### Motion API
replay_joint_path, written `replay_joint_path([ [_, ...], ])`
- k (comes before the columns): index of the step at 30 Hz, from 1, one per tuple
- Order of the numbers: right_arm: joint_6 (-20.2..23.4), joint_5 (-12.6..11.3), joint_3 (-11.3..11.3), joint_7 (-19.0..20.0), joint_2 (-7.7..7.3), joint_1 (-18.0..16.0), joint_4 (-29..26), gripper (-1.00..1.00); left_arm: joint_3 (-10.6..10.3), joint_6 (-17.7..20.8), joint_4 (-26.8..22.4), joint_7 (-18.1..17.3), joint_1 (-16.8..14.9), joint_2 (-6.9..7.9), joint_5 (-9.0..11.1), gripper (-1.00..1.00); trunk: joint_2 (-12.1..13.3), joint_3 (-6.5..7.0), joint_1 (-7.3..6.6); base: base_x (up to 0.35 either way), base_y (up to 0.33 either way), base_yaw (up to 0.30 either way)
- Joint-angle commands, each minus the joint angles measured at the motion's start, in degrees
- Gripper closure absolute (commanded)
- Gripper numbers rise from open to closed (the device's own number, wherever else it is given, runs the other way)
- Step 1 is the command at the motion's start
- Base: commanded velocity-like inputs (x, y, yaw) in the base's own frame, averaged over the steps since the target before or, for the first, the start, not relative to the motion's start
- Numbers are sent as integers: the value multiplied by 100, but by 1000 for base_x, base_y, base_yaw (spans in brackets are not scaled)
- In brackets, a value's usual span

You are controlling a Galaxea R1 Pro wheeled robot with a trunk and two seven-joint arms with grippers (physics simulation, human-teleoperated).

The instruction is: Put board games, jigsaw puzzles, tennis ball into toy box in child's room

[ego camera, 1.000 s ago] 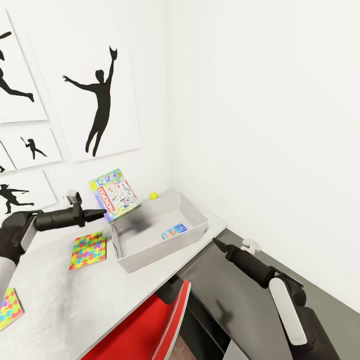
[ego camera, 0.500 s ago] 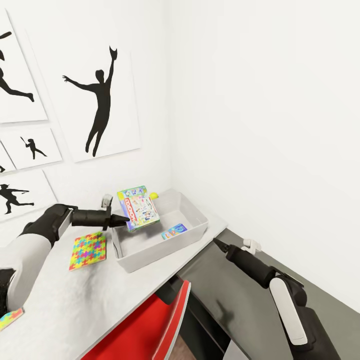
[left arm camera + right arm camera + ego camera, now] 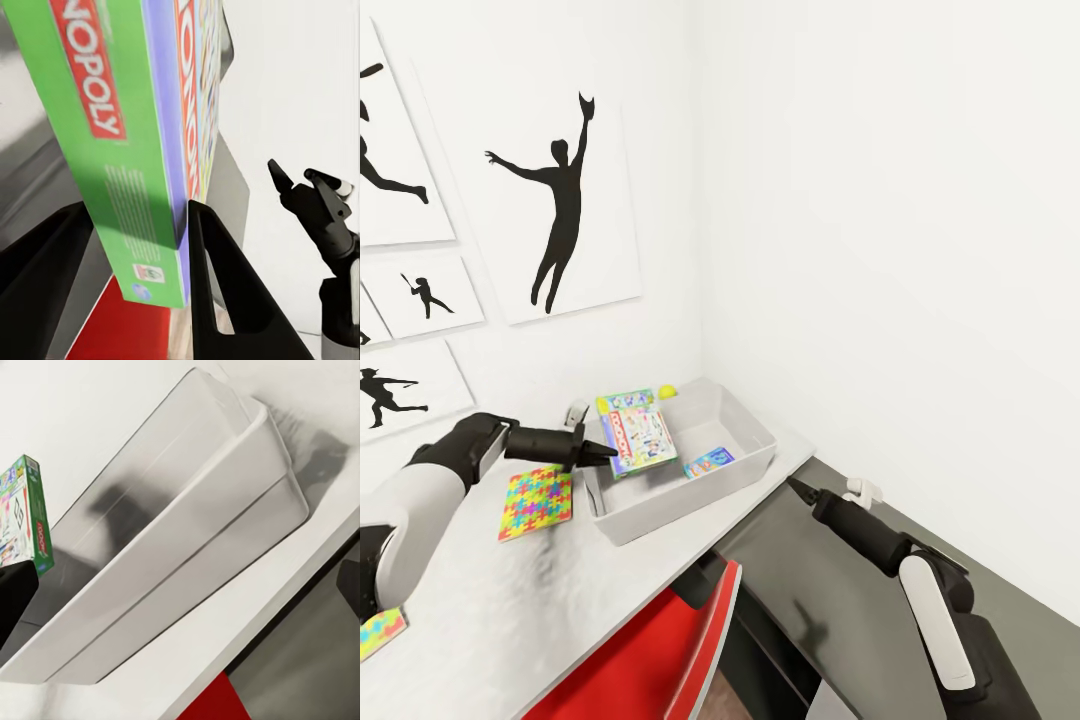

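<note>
Pale table (image 3: 510, 600), left end effector (image 3: 603, 451) pinching green-edged board game (image 3: 637, 431) over toy box (image 3: 745, 462), wrist view reveals MONOPOLY lettering, right end effector (image 3: 792, 484) state unclear

The toy box (image 3: 755, 455) looks like smooth light grey plastic with a soft sheen — the green-edged board game (image 3: 638, 432) like glossy printed card, the table (image 3: 510, 600) top matt and faintly mottled, the left gripper (image 3: 607, 451) fingers matt black — the red chair (image 3: 660, 660) smooth, slightly glossy
</note>
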Motion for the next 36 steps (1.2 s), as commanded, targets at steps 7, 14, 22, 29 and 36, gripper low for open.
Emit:
replay_joint_path([
  [7,35,-2,-7,17,4,-4,-3,-100,8,47,212,-47,-67,24,-87,100,-5,-7,0,0,0,0],
  [14,35,1,-9,17,3,-4,-3,-100,15,47,269,-49,-73,-11,-406,100,-5,-7,0,0,0,0],
  [22,35,1,-9,17,5,-4,-3,-100,23,47,272,-40,-73,-56,-476,100,-5,-7,0,0,0,0],
  [29,35,1,-9,17,5,-4,-3,-100,18,47,272,-33,-75,-207,-678,100,-5,-7,0,0,0,0],
  [36,35,3,-9,17,4,-4,-3,-100,16,47,272,-32,-77,-212,-719,100,-5,-7,0,0,0,0],
])
